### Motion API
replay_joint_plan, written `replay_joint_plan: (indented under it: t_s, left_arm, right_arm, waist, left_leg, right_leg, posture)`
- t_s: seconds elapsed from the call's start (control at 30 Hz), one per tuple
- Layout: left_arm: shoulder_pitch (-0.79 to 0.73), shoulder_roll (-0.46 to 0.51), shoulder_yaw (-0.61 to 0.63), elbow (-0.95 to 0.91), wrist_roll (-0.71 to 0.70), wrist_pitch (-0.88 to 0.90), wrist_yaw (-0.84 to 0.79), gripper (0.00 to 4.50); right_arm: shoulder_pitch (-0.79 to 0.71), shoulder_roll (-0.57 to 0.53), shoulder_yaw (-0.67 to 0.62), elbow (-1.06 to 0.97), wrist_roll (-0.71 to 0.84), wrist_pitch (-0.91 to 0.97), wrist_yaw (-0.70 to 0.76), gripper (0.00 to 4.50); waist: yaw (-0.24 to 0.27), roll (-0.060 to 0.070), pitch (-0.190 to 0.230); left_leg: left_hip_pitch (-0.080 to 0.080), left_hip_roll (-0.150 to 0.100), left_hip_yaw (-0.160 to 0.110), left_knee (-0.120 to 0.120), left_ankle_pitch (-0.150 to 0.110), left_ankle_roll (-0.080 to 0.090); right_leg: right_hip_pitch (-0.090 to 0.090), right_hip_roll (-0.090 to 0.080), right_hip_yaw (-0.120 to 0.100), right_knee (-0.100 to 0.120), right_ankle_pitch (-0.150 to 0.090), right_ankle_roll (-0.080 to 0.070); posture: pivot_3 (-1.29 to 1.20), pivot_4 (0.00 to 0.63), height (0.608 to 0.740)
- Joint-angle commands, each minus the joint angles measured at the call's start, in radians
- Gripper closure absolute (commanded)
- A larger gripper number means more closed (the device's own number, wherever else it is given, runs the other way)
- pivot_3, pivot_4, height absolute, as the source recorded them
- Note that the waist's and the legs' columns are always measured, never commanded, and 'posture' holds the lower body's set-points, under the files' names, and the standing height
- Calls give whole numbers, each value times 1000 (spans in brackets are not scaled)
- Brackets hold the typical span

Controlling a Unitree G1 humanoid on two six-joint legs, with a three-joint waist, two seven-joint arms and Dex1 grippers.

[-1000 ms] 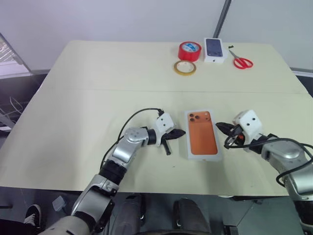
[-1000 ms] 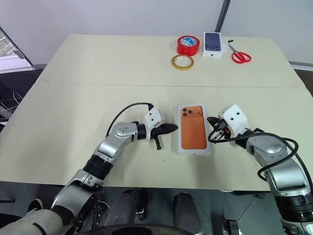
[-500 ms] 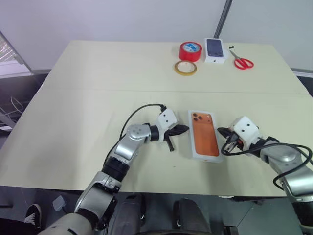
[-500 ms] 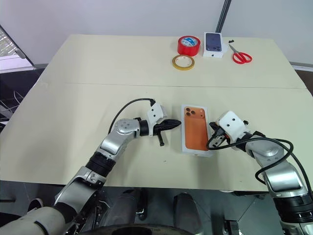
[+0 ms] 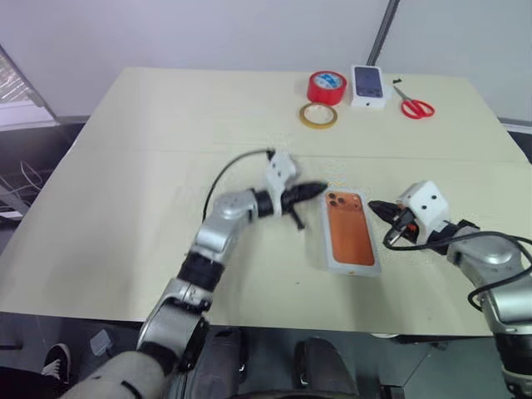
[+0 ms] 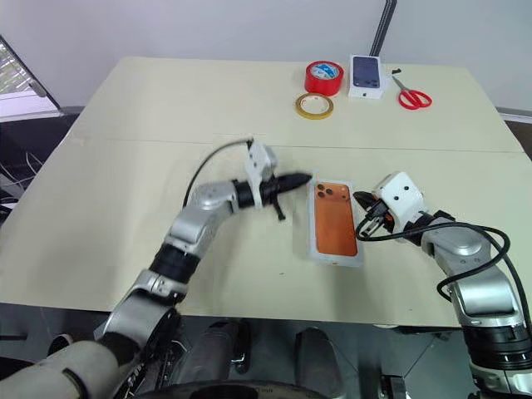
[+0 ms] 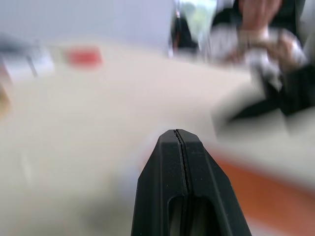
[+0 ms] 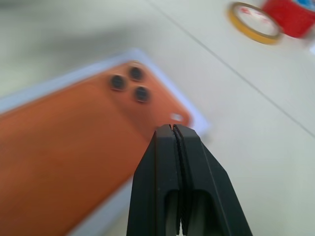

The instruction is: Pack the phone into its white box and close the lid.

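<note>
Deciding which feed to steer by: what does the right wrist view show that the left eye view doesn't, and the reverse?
Right wrist view alone: a close look at the pictured phone's three lenses, just past the shut right claw.
Left eye view alone: the shut left claw raised beside the closed white box, the scissors, and the small box bearing a phone picture.
Both: the closed white box with an orange phone pictured on its lid, the yellow tape ring, the red tape roll.
</note>
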Motion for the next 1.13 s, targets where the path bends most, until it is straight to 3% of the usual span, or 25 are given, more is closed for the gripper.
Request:
replay_joint_plan:
  t_s: [0.03,0.23,0.4,0.5,0.63,0.7,0.73,0.8,0.97,1.13]
  left_arm:
    - [-42,-38,-63,111,69,-53,24,4500]
    - [-47,-19,-249,374,270,-59,-1,4500]
    - [-30,-13,-155,325,169,36,-57,4500]
    - [-13,17,-105,235,130,12,-79,3688]
    - [22,89,-16,64,59,52,-79,1712]
    - [79,188,20,-58,33,100,-114,682]
    - [107,232,35,-105,27,98,-125,607]
    - [136,270,42,-155,19,97,-127,607]
    - [338,473,101,-226,8,52,-207,607]
    - [495,556,130,-344,-18,82,-202,607]
  right_arm:
    - [27,-3,27,-49,-17,-29,24,4451]
    - [117,-58,111,-85,-87,-44,85,4451]
    - [125,-32,55,-123,46,63,124,4451]
    - [85,-10,25,-128,104,85,129,3652]
    - [24,16,-29,-133,198,132,129,1715]
    - [-15,17,-40,-122,210,121,131,696]
    - [-29,17,-45,-117,229,132,140,105]
    - [-38,13,-53,-111,253,149,151,46]
    - [-52,-31,-56,-36,241,118,223,46]
    - [-21,-76,-63,29,190,43,277,46]
  waist:
    - [4,1,0]
    - [6,-1,-1]
    - [6,-3,-2]
    - [1,-2,-2]
    - [-17,-1,-1]
    - [-19,-1,-1]
    - [-21,0,-1]
    - [-20,0,-1]
    - [-19,0,-1]
    - [-12,0,-1]
  left_leg:
    - [1,0,0,0,0,0]
    - [2,0,0,0,0,0]
    - [13,1,-1,-2,-1,1]
    - [15,2,-1,-3,-2,1]
    - [14,3,-1,-4,-2,1]
    - [13,3,-1,-5,-2,1]
    - [13,2,-1,-5,-2,1]
    - [13,2,-1,-6,-2,1]
    - [13,1,0,-7,-1,-1]
    - [13,-1,0,-8,-1,-1]
  right_leg:
    - [1,0,0,0,0,0]
    - [1,1,0,0,0,0]
    - [14,2,0,-4,-1,0]
    - [17,1,0,-6,-1,0]
    - [14,-2,1,-6,0,0]
    - [13,-2,1,-6,0,0]
    - [13,-2,1,-6,0,0]
    - [13,-2,1,-6,0,0]
    - [13,-6,0,-7,0,0]
    - [13,-9,0,-8,0,0]
  posture:
    - [0,150,728]
    - [0,150,728]
    - [0,150,728]
    - [0,150,728]
    - [0,150,728]
    - [0,150,728]
    - [0,150,728]
    - [0,150,728]
    - [0,150,728]
    - [0,150,728]
